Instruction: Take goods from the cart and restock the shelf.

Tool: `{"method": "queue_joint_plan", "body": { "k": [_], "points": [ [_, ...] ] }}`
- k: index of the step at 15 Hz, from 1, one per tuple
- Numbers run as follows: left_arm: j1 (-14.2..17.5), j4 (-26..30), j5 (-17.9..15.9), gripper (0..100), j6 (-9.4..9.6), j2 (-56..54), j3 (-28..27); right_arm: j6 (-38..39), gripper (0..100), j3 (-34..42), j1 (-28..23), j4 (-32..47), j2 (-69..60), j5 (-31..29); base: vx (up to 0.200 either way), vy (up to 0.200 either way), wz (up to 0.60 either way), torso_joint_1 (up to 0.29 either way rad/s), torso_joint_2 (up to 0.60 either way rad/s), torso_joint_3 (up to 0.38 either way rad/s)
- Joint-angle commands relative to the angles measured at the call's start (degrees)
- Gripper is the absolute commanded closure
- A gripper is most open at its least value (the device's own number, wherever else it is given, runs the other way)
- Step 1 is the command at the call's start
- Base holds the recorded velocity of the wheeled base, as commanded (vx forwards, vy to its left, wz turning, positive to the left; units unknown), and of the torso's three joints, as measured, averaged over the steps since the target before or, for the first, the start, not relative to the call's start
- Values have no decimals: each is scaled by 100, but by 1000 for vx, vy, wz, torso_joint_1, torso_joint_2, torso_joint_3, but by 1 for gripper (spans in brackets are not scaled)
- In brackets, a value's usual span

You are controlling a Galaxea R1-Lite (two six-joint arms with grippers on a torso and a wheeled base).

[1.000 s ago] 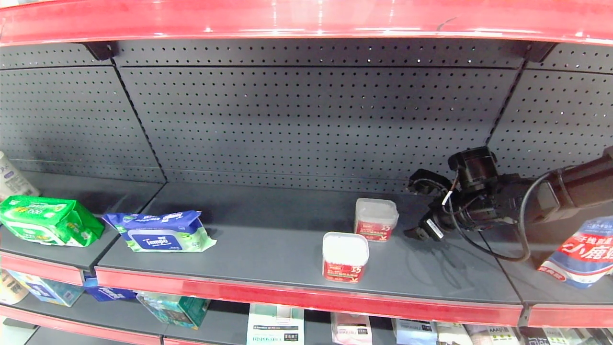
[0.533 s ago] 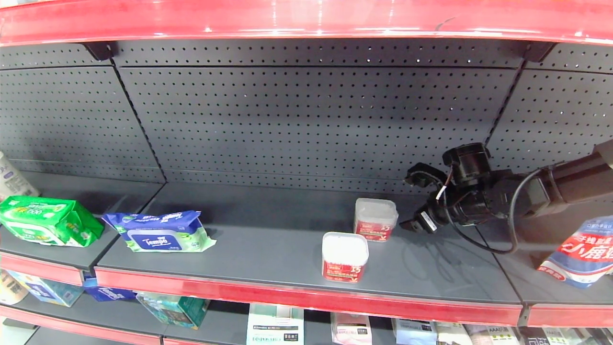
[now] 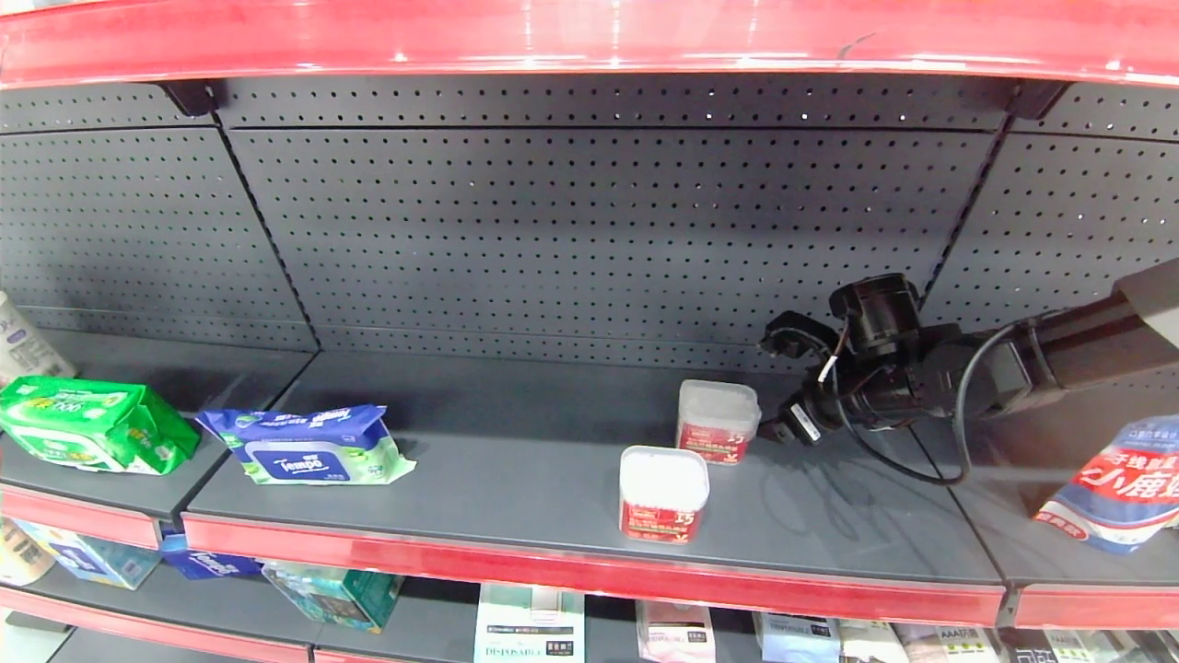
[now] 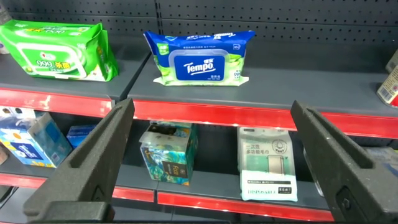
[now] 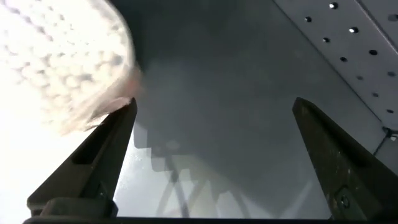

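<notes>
Risk lies with the rear jar (image 3: 717, 419), which stands on the shelf (image 3: 516, 479) just behind the front jar (image 3: 663, 493). The right gripper (image 5: 214, 107) has its jaws apart, and one jaw is right against the jar's side, not around it. A sideways push could slide or tip this jar, perhaps into the front one. The left gripper (image 4: 211, 109), jaws also apart and empty, faces the blue wipes pack (image 4: 200, 59).

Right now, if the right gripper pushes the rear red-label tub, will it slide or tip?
The rear tub looks squat and flat-based, so it probably slides on the smooth shelf rather than tipping. Small white tips show through its top in the right wrist view, so it is likely light and easily nudged by the open right gripper.
</notes>
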Motion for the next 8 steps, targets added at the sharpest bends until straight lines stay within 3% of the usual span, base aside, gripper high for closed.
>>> {"method": "queue_joint_plan", "body": {
  "k": [1, 8],
  "points": [
    [0, -1, 4, 0, -1, -2, 0, 23, 0, -35, 55, -1, 31, 6, 0, 0, 0, 0, 0, 0],
    [0, -1, 4, 0, -1, -2, 0, 49, 0, -70, 169, -1, 31, 6, 0, 0, 0, 0, 0, 0]
  ]
}}
